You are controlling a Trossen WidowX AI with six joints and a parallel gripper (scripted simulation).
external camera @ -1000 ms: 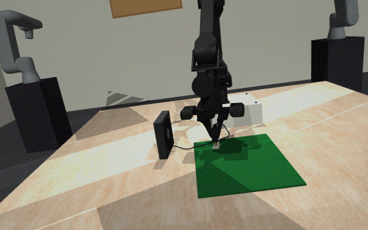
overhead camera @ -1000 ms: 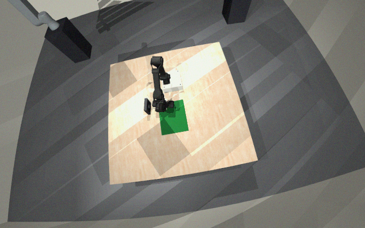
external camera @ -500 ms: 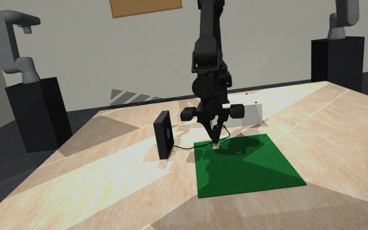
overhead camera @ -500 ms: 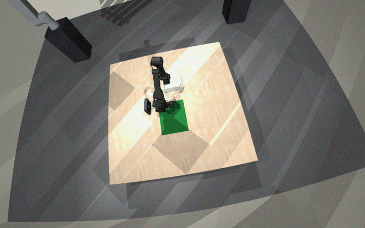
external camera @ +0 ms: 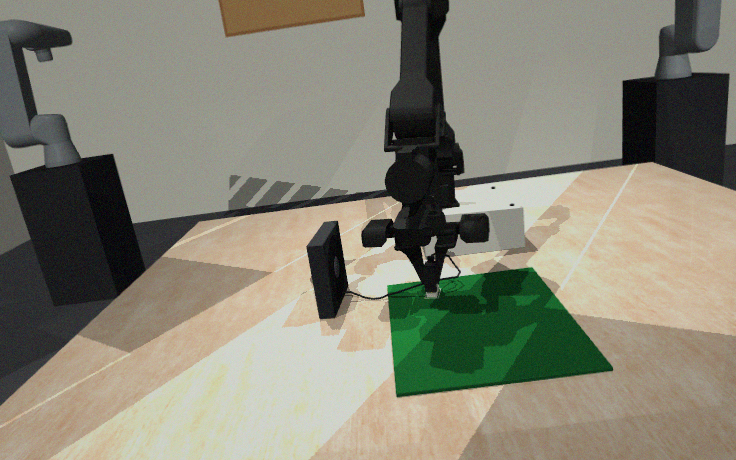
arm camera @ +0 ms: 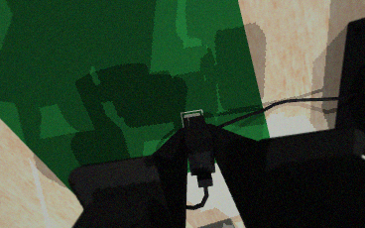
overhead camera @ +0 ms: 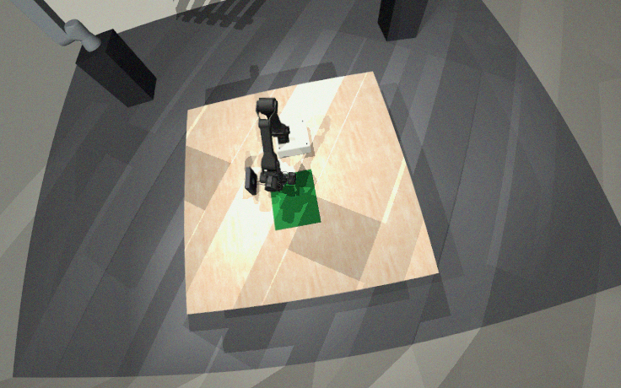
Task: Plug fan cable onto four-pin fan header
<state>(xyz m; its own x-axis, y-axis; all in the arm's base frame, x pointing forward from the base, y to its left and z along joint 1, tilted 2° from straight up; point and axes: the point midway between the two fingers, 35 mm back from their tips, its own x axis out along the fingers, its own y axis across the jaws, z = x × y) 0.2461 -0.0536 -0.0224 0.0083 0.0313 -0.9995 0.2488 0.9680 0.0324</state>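
The green board [overhead camera: 299,212] [external camera: 502,365] [arm camera: 114,30] lies flat on the table. The small white four-pin header [external camera: 432,295] [arm camera: 192,115] stands near its back left edge in the exterior view. My gripper [external camera: 430,285] [arm camera: 195,131] is shut on the fan plug, a dark block [arm camera: 201,158] between the fingers, with its tip at the header. The fingers hide how deep the plug sits. The black cable [external camera: 374,297] [arm camera: 278,103] runs from the plug to the black fan [overhead camera: 251,180] [external camera: 327,271] [arm camera: 364,74], which stands upright left of the board in the exterior view.
A white box [overhead camera: 295,149] [external camera: 491,231] stands behind the board, close to the arm. The wooden table [overhead camera: 352,192] [external camera: 217,371] carries everything. Two grey arms on dark pedestals [external camera: 74,228] [external camera: 674,125] stand beyond the table.
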